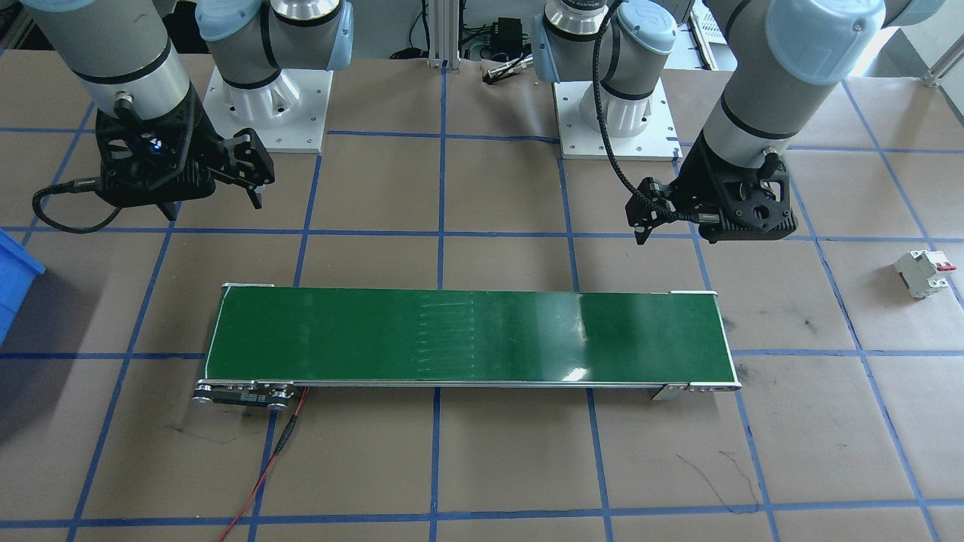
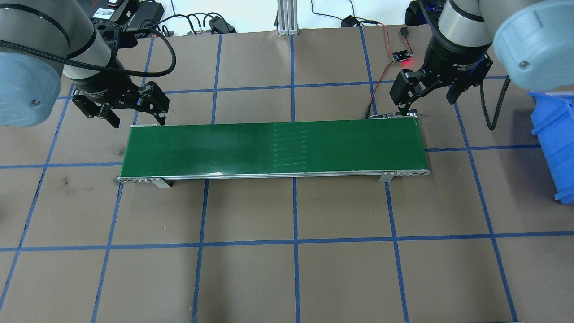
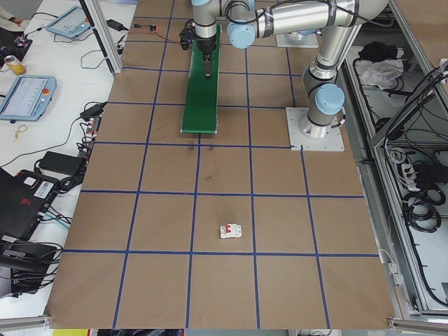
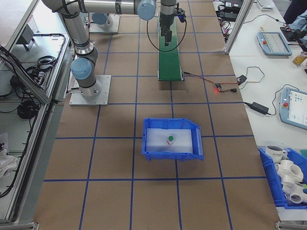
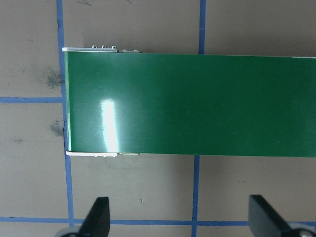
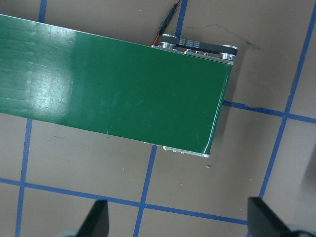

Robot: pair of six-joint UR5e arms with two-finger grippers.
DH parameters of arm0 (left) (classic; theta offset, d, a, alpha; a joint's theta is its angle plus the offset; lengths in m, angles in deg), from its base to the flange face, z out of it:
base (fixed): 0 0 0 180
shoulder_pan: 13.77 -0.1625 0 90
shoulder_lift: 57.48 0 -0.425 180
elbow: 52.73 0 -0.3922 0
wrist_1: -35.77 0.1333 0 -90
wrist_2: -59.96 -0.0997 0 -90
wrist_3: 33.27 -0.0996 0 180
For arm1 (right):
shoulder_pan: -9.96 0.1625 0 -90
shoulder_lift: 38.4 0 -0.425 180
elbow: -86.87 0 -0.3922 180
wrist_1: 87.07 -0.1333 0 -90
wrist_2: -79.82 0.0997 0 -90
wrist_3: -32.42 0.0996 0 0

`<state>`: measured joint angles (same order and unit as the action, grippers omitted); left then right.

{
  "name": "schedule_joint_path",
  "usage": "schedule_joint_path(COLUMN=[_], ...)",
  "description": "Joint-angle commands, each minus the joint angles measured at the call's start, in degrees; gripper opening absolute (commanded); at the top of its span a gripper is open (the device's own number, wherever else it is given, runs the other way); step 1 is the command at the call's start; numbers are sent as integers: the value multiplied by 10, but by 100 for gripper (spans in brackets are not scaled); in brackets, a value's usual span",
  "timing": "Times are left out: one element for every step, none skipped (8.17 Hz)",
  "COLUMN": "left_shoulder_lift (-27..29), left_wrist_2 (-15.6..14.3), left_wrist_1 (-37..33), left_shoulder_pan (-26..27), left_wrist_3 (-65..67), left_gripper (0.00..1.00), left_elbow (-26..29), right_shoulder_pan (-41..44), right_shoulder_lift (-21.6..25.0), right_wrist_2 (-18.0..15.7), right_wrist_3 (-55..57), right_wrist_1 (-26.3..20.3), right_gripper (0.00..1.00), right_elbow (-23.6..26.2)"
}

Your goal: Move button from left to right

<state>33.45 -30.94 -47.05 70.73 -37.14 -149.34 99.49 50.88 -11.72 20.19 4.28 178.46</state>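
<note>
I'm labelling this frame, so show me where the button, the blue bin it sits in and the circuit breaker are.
button (image 4: 170, 139): exterior right view, on its round green cap.
blue bin (image 4: 171, 154): exterior right view, on its near front wall.
circuit breaker (image 1: 922, 273): exterior front-facing view, on its white body.

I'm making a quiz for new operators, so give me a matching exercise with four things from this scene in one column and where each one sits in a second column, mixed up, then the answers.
Things:
1. button
2. breaker
3. left gripper
4. right gripper

Places:
A. over the conveyor end next to the red and black wire
B. inside the blue bin
C. over the conveyor end with no wire
D. on the brown paper, far out on the robot's left

Pairs: 1-B, 2-D, 3-C, 4-A
</note>
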Motion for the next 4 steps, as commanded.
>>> schedule_joint_path(left_shoulder_lift=[-8, -7, -7, -8], left_wrist_2=[-3, -3, -3, -3], left_wrist_1=[13, 29, 36, 36], left_shoulder_pan=[0, 0, -1, -1], left_wrist_3=[-1, 0, 0, 0], left_gripper=[100, 100, 100, 100], left_elbow=[-3, -3, -3, -3], right_shoulder_pan=[0, 0, 0, 0], right_shoulder_lift=[3, 3, 2, 2], right_wrist_2=[0, 0, 0, 0], right_wrist_3=[0, 0, 0, 0], right_wrist_1=[0, 0, 0, 0], right_gripper=[100, 100, 100, 100], right_elbow=[0, 0, 0, 0])
